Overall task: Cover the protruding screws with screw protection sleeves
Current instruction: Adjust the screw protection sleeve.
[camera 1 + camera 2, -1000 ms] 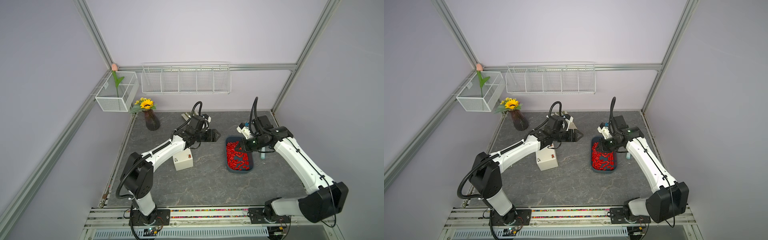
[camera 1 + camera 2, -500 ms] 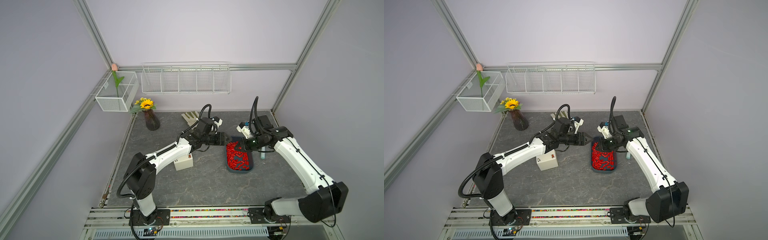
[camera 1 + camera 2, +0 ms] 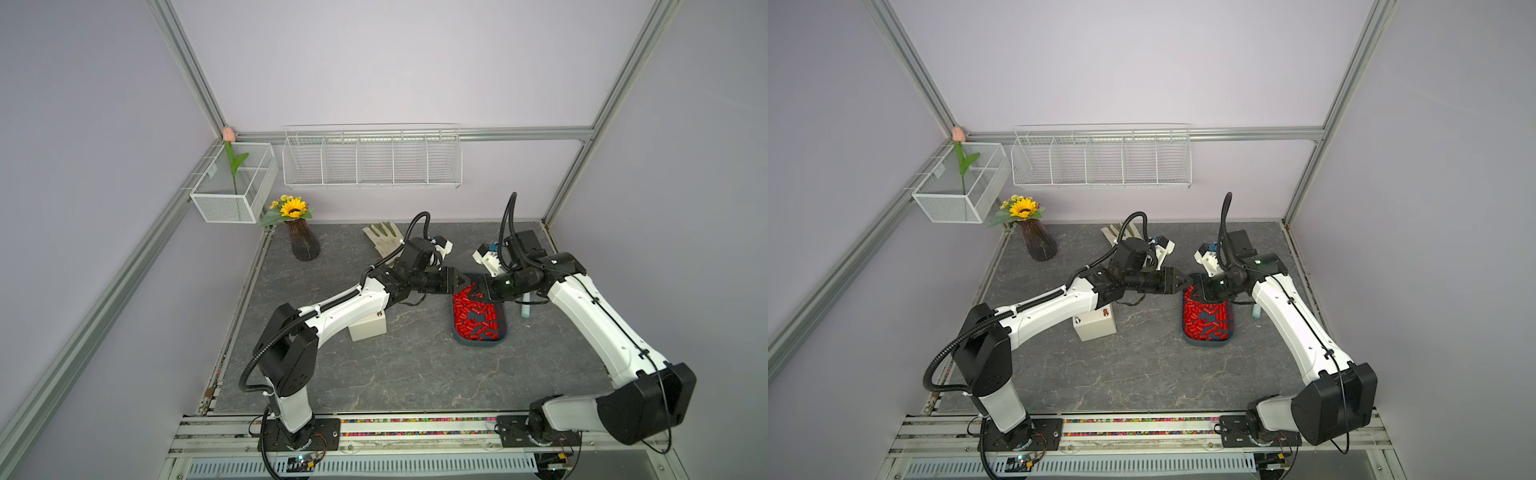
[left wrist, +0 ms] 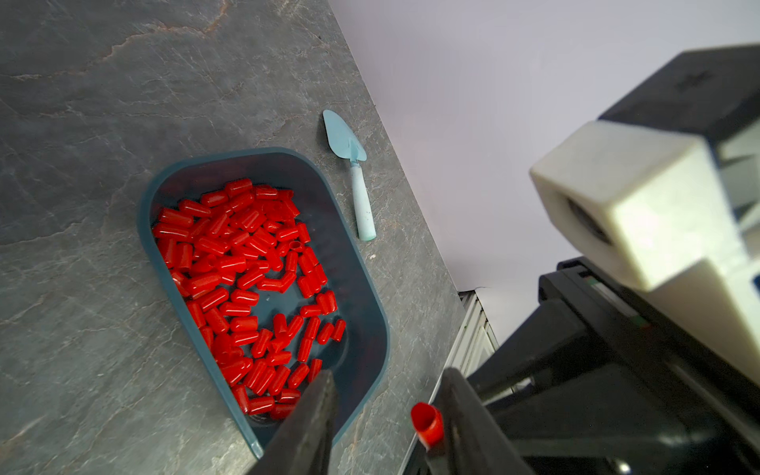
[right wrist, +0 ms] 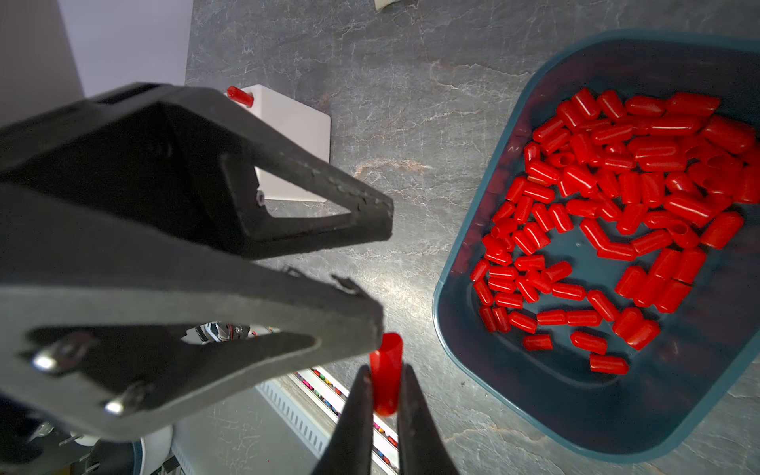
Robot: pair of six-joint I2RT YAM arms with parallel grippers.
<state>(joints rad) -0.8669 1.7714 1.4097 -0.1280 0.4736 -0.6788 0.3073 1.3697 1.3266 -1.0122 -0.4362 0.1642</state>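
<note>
**Arms meet tip to tip above the tray**

We see both arms stretched inward, so that the left gripper (image 3: 462,283) and the right gripper (image 3: 478,289) face each other high above the far end of a dark teal plastic tray (image 3: 478,343). The right jaws pinch a small red plastic sleeve (image 5: 385,376) by one end, with the other end sticking out. The left jaws stand spread with that sleeve between them, right against one and clear of the other.

The tray holds a loose heap of red cylindrical sleeves (image 4: 246,263). A cream-white cube-like box (image 3: 1096,328) sits well apart from the tray, partly under the left arm. We make out a fitted red sleeve (image 5: 239,95) on one corner and a bare silver screw (image 5: 260,198) at another. A pale blue plastic trowel (image 4: 353,172) lies just beside the tray.

Everything rests on a grey stone-veined table (image 3: 395,365). Lilac walls and aluminium framing close it in, with a white wire basket (image 3: 372,156) on the back wall.
</note>
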